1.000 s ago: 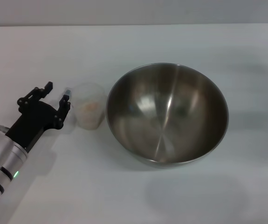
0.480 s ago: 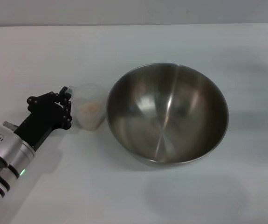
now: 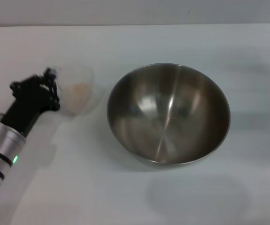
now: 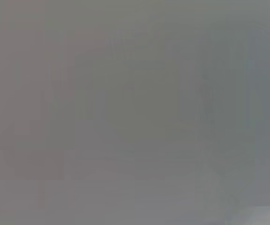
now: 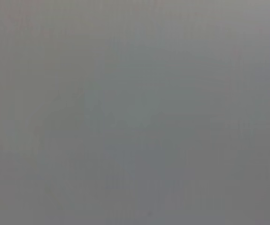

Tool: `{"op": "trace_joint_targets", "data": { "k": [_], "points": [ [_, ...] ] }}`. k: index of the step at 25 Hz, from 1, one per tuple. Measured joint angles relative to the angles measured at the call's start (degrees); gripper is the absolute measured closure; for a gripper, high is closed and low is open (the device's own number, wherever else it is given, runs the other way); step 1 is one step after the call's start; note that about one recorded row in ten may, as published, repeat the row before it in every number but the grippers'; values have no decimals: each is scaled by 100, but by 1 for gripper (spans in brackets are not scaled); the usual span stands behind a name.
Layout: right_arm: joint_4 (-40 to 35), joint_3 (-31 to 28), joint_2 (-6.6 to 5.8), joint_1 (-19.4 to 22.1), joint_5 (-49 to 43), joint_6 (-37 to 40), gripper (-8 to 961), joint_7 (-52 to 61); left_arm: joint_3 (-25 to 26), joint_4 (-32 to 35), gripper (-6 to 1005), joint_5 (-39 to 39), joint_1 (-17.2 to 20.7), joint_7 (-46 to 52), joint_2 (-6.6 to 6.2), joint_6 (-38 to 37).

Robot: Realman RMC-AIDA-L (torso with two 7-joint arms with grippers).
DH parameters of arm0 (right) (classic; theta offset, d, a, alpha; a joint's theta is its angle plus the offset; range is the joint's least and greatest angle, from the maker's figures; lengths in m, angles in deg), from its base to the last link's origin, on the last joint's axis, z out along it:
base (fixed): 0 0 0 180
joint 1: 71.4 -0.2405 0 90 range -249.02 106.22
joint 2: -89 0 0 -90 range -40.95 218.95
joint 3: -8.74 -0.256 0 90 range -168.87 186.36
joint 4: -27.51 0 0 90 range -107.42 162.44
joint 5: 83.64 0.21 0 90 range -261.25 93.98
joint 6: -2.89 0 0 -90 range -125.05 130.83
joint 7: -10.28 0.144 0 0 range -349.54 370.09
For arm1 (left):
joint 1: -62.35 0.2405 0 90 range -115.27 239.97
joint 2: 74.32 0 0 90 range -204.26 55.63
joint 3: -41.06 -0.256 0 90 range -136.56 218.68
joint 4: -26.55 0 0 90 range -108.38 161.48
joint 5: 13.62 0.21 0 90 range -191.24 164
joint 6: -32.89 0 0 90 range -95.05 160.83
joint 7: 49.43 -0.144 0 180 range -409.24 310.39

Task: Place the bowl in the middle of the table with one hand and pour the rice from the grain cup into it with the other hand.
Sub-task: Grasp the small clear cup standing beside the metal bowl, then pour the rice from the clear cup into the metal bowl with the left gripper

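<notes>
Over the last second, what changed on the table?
The left end effector closed in on the grain cup and took hold of it; cup and arm have since shifted left and toward the far edge, away from the bowl, and the cup looks lifted. The rice remains inside it. The bowl stayed put and empty. The right end effector is out of view.

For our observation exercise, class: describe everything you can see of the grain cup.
The grain cup is small, clear plastic, far smaller than the steel bowl on its right and apart from it. A tan patch of rice lies inside. The left gripper is at its outer side, apparently gripping it. Whether it rests on the table is unclear.
</notes>
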Motion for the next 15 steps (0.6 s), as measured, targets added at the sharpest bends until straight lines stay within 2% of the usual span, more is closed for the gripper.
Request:
{"op": "trace_joint_targets", "data": {
  "k": [2,3,6,8,10,12,13,15],
  "points": [
    [-1,-4,-2,0,0,21,594,1,0,-21,954,-130,-19,-197,0,-178],
    [-12,-3,-2,-1,0,26,594,1,2,-122,958,-287,-63,-700,0,-523],
    [-48,8,-4,-10,0,35,594,1,3,-275,965,-324,-139,-1277,1,-789],
    [-60,9,-5,-29,0,36,595,1,-59,-440,969,-309,-274,-2041,1,-1019],
    [-64,10,-7,-58,-3,36,595,1,-258,-486,969,-295,-410,-2718,0,-1157],
    [-63,10,-7,-62,-5,36,594,1,-363,-490,970,-283,-467,-2999,1,-1219],
    [-64,10,-7,-69,-7,36,594,1,-632,-493,970,-281,-604,-3606,1,-1356],
    [-63,10,-7,-80,-9,37,594,0,-837,-493,970,-278,-695,-4146,1,-1419]
  ]
}}
